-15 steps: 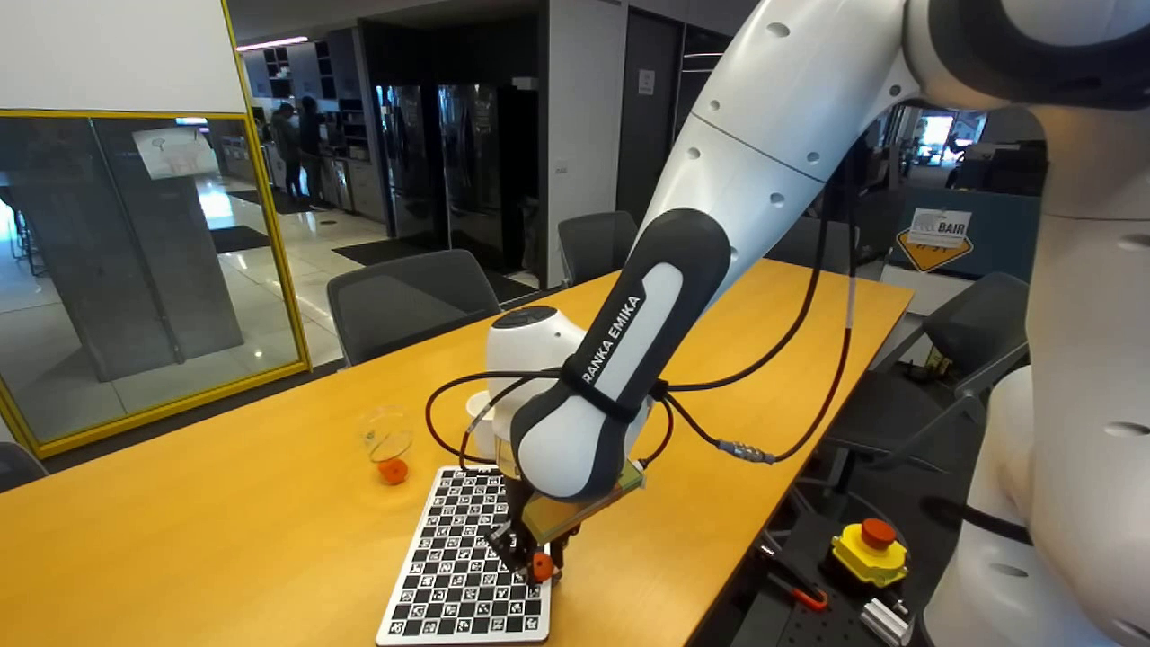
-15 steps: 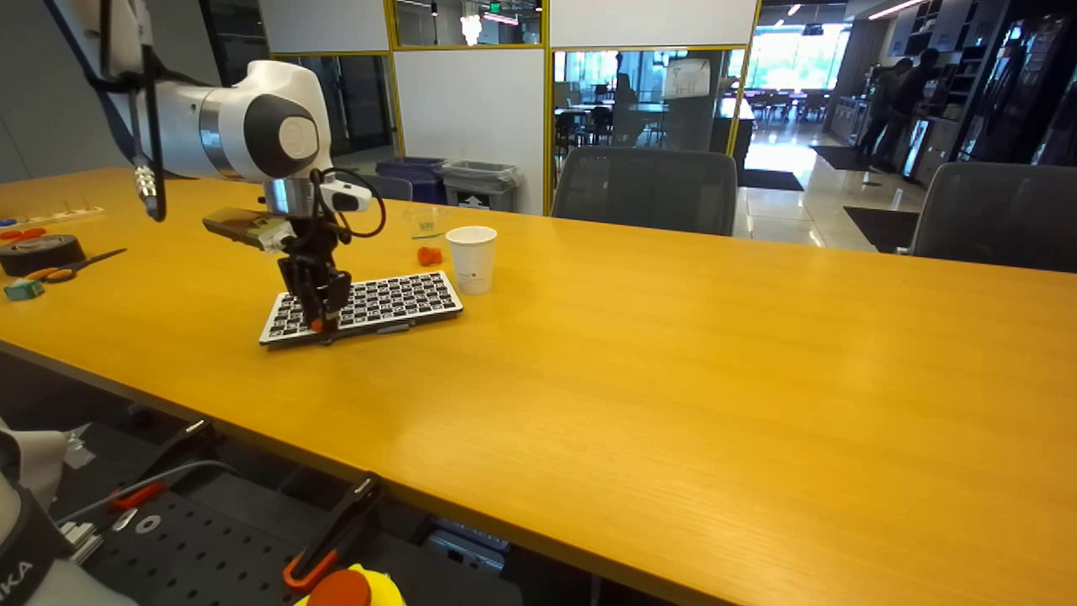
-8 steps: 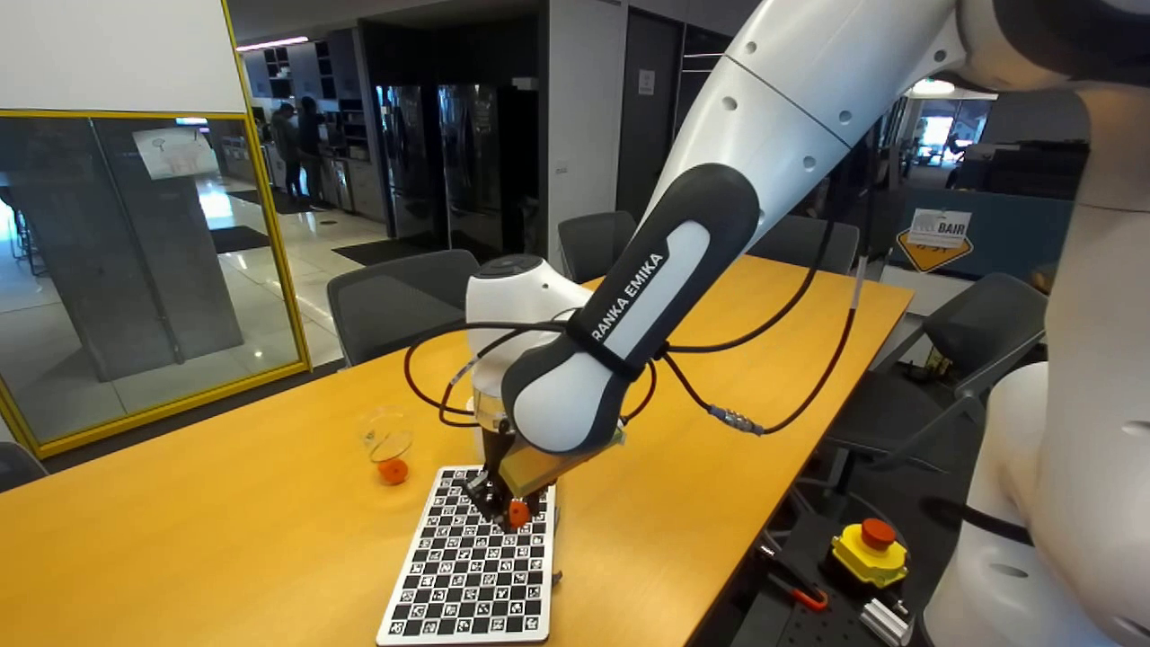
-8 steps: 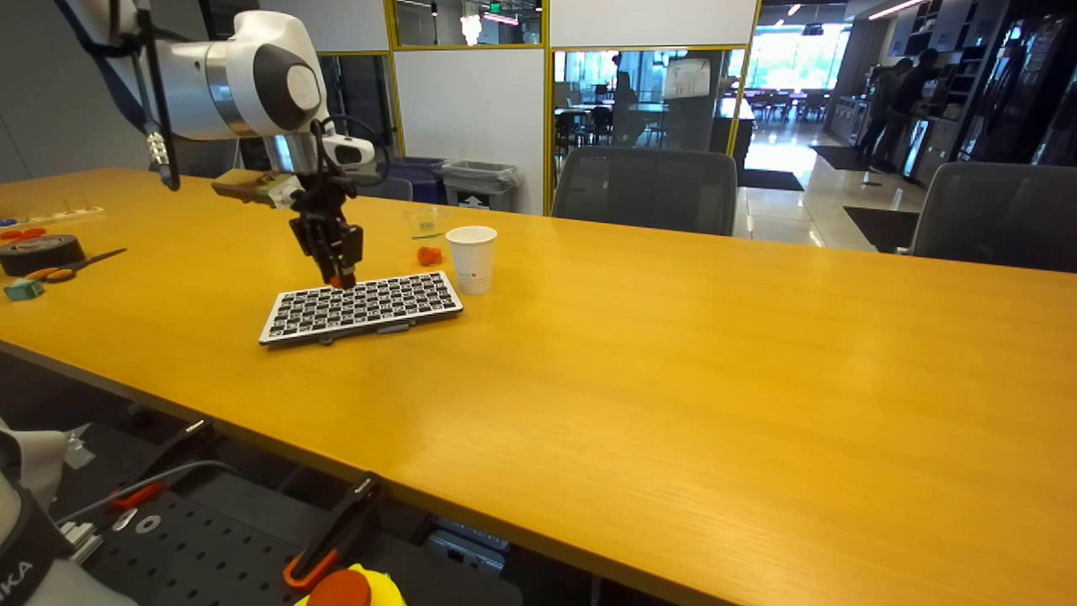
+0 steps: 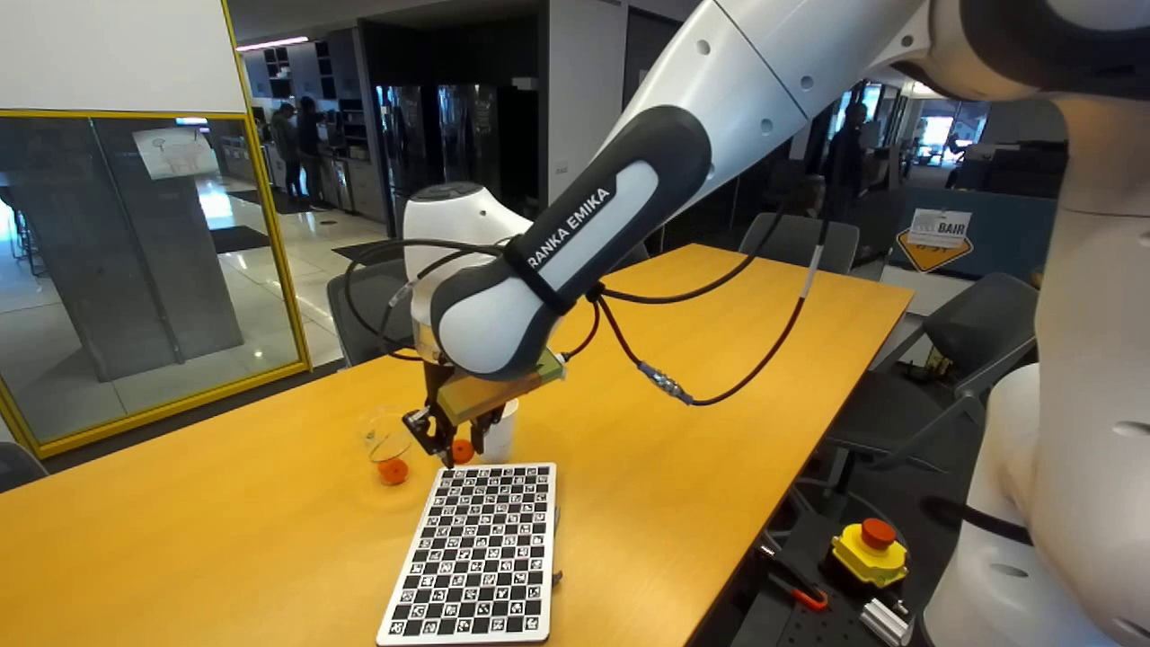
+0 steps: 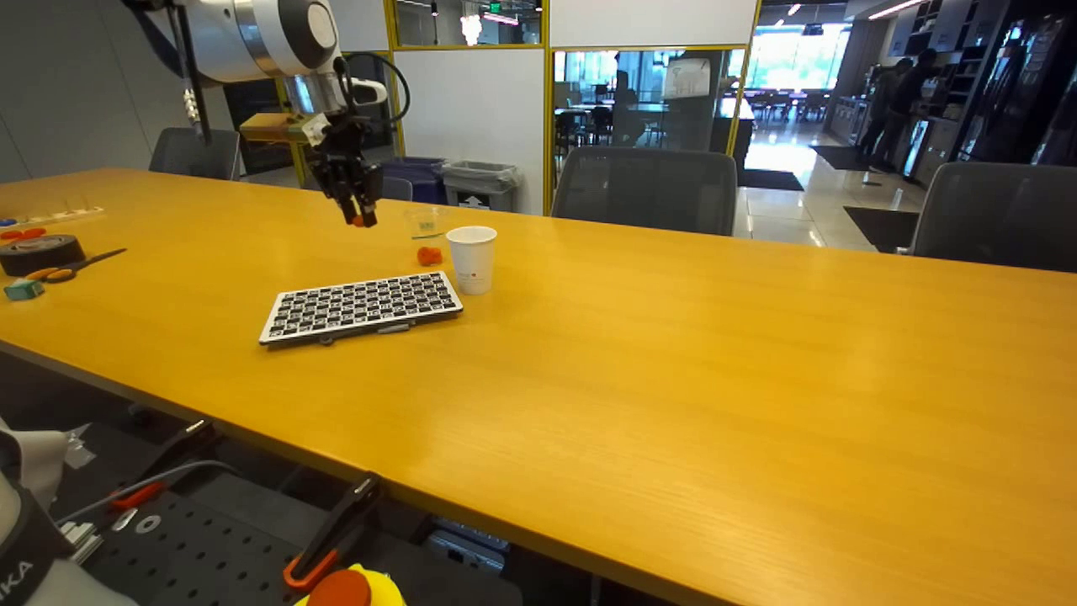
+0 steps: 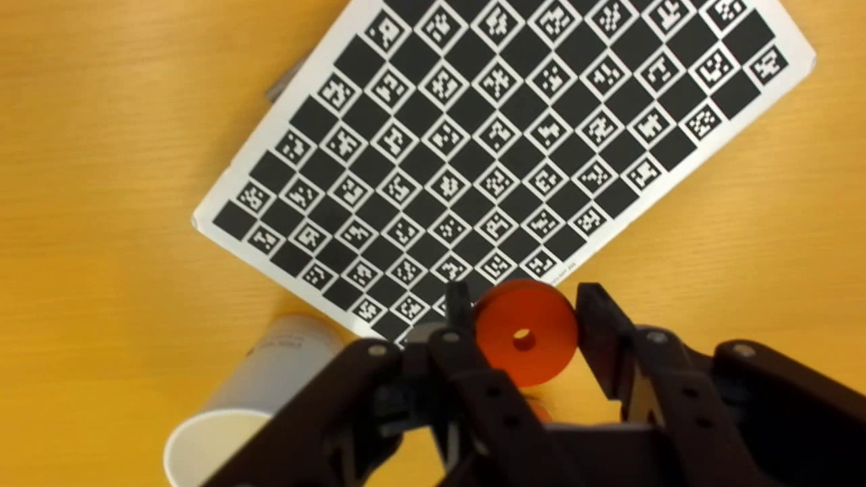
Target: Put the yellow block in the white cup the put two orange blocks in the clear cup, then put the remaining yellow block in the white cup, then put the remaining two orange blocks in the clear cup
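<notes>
Claw hangs over the table, its fingers clenched on a round orange block; the wrist view shows a small hole in the middle of it and a finger pressed to each side.

What the coming move turns on, as far as I can judge, is the clear cup: it stands beside the claw, not squarely beneath it. In an exterior view the cup lies to the right of the fingertips, with a strip of table showing between; how much farther back than the claw it is, I cannot tell from here. It seems upright, mouth up, and orange blocks show at its base, apparently inside, too small to count surely.

The white cup is left of the fingers in the wrist view, and the patterned board spreads out ahead of the fingertips there.

By my reading this block belongs to an orange turn, probably a late one, so the move called for is a sideways shift to the clear cup, fingertips above its rim, then a release over the middle of its mouth. Coming in low could nudge that light-looking cup over.
</notes>
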`<move>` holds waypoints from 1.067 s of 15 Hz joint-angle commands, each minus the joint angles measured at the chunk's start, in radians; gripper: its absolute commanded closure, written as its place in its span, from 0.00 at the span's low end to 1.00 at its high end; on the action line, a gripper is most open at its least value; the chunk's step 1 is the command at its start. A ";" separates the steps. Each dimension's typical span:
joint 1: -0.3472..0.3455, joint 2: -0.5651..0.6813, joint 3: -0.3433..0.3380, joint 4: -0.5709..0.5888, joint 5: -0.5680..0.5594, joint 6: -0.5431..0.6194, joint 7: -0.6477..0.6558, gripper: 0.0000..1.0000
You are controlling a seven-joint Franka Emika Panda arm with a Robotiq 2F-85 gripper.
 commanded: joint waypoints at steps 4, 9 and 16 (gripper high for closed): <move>0.004 0.185 -0.002 0.282 -0.010 -0.051 -0.097 0.79; 0.012 0.278 -0.011 0.421 -0.007 -0.062 -0.170 0.79; 0.002 0.397 -0.024 0.599 0.009 -0.099 -0.256 0.79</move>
